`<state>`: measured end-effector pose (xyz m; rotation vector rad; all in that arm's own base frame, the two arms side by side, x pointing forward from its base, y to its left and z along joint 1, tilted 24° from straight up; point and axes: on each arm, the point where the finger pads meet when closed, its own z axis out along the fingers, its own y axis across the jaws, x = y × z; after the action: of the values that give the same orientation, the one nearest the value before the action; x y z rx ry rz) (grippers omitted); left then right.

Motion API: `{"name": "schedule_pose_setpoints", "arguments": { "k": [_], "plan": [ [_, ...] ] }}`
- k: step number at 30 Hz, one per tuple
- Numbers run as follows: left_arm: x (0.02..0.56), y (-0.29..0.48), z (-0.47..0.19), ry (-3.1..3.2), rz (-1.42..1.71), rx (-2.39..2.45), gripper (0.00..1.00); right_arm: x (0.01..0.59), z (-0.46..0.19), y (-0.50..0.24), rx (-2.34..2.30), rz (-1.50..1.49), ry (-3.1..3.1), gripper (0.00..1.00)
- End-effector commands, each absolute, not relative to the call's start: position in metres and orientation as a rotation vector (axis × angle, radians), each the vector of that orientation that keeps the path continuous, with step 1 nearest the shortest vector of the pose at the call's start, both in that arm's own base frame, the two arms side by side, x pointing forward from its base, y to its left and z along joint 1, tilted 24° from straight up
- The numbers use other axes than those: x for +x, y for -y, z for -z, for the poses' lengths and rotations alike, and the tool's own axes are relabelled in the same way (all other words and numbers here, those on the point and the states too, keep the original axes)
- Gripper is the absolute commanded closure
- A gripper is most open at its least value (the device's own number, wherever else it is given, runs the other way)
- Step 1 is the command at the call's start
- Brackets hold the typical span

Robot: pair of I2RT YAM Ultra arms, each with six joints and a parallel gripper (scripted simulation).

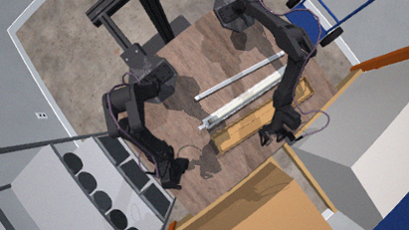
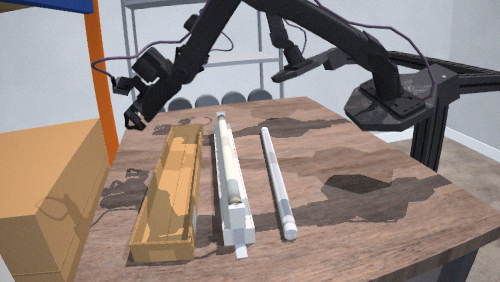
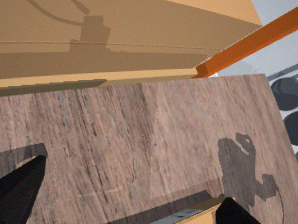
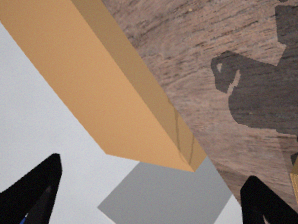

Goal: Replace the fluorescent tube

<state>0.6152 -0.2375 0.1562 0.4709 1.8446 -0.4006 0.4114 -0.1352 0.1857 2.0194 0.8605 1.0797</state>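
Old fluorescent tube [image 1: 252, 95] [image 2: 228, 160] sits in the fixture [image 1: 203, 125] [image 2: 238, 220], with the carton [image 1: 221, 150] [image 2: 162, 251] toward nine o'clock in the exterior view and the LED tube [image 1: 239, 76] [image 2: 276, 182] toward three. The left gripper [image 1: 279, 139] [image 2: 136, 119] [image 3: 139, 187] and right gripper [image 1: 164, 180] [image 4: 156, 174] have released fingers.

two arms [image 1: 127, 110] [image 1: 287, 81] [image 2: 372, 52] [image 2: 278, 35], two tubes [image 1: 245, 99] [image 1: 239, 75] [image 2: 228, 160] [image 2: 275, 172] (one loose), one light fixture [image 1: 207, 118] [image 2: 239, 218], one long carton [image 1: 237, 134] [image 2: 164, 251] [image 3: 202, 211] [image 4: 295, 187]

My left gripper [image 1: 280, 139] [image 2: 125, 107] [image 3: 139, 187] and right gripper [image 1: 164, 181] [image 4: 156, 174] are fully open, each with nothing between its fingertips. Both are raised, well apart. Behind each pincer, its arm is bent, extending back to its base.
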Motion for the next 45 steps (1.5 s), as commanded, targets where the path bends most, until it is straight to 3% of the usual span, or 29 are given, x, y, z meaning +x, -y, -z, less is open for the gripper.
{"name": "schedule_pose_setpoints", "arguments": {
  "k": [1,18,19,35,36,45],
  "plan": [
    [0.6150,0.2393,-0.1658,-1.825,0.403,0.472,0.00,0.4121,-0.1909,0.1355,2.006,-1.089,-0.856,0.00],
    [0.6132,0.2424,-0.1639,-1.833,0.407,0.482,0.00,0.4125,-0.1994,0.1370,1.985,-1.094,-0.848,0.00],
    [0.6132,0.2424,-0.1639,-1.833,0.407,0.482,0.51,0.4125,-0.1994,0.1370,1.985,-1.094,-0.848,0.00],
    [0.6132,0.2424,-0.1639,-1.833,0.407,0.482,0.51,0.4125,-0.1994,0.1370,1.985,-1.094,-0.848,0.00],
    [0.6132,0.2424,-0.1639,-1.833,0.407,0.482,0.51,0.4125,-0.1994,0.1370,1.985,-1.094,-0.848,0.51],
    [0.6132,0.2424,-0.1639,-1.833,0.407,0.482,0.51,0.4125,-0.1994,0.1370,1.985,-1.094,-0.848,0.51]
  ]
}}
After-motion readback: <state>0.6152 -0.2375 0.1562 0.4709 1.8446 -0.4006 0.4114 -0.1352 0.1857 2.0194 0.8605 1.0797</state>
